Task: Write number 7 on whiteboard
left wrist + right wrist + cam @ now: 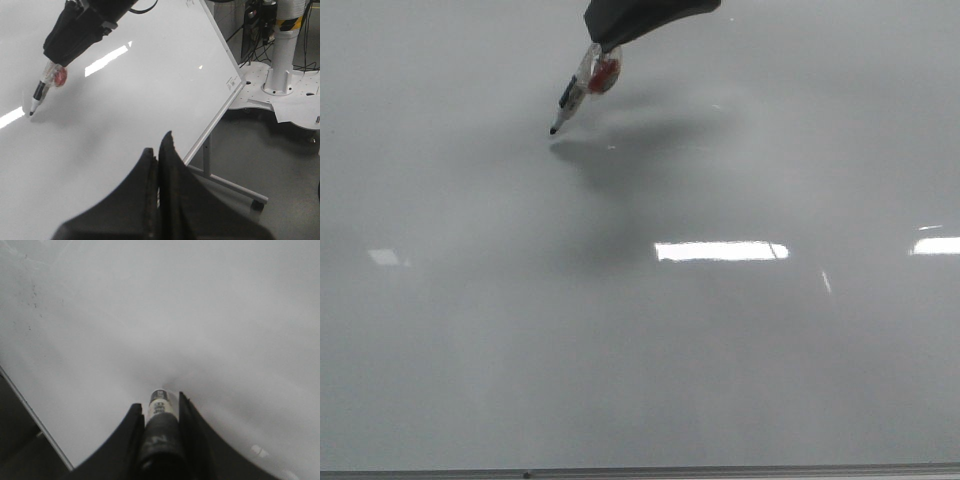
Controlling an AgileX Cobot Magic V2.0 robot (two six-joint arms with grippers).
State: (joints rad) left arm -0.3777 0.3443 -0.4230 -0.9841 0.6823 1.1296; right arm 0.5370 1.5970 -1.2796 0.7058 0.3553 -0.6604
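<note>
The whiteboard (740, 380) carries no number 7 yet — its surface is bare under the marker (572, 98), whose long axis slants down and left, tip at or just off the board. The right gripper (159, 412) is clamped on the marker's barrel and nearer the work; the left gripper (158, 165) sits pinched together, holding nothing, well apart.

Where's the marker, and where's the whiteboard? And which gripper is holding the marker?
marker (572, 97): front view, on its clear barrel.
whiteboard (720, 380): front view, on its bare glossy surface.
right gripper (159, 412): right wrist view, between the fingers clamping the marker.
</note>
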